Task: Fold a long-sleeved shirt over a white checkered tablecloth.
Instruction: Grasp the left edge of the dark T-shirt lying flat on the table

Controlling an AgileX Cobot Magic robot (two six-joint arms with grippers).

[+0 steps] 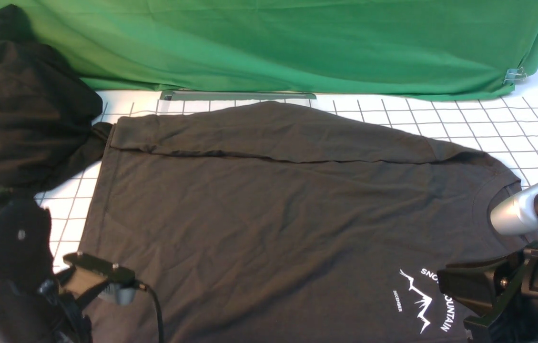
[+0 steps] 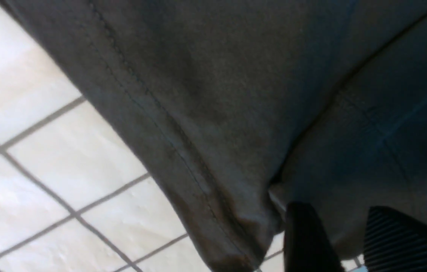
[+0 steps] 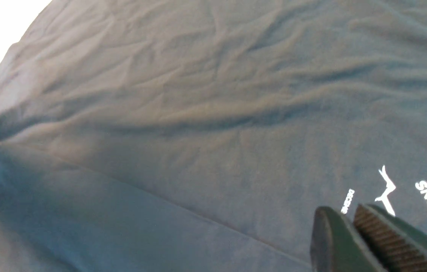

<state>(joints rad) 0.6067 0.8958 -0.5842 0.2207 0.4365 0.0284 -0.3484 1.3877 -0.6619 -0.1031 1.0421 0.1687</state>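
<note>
A dark brownish-black long-sleeved shirt [image 1: 273, 205] lies flat and front up on a white checkered tablecloth [image 1: 512, 128] covering the bench. Its long axis runs side to side: the collar [image 1: 488, 190] points to the bench's right edge, the hem to the left. One sleeve [image 1: 273, 133] is folded across the body along the far side. A white mountain print [image 1: 423, 295] sits near the front right corner.

The left gripper [image 2: 340, 211] is at the hem near the front left corner, its jaws apart with shirt cloth just behind them. The right gripper [image 3: 343, 211] is over the print, its jaws almost together with nothing seen between them.

A plain green cloth [image 1: 297, 43] hangs along the far edge. A black heap of cloth [image 1: 16, 109] fills the far left corner.
</note>
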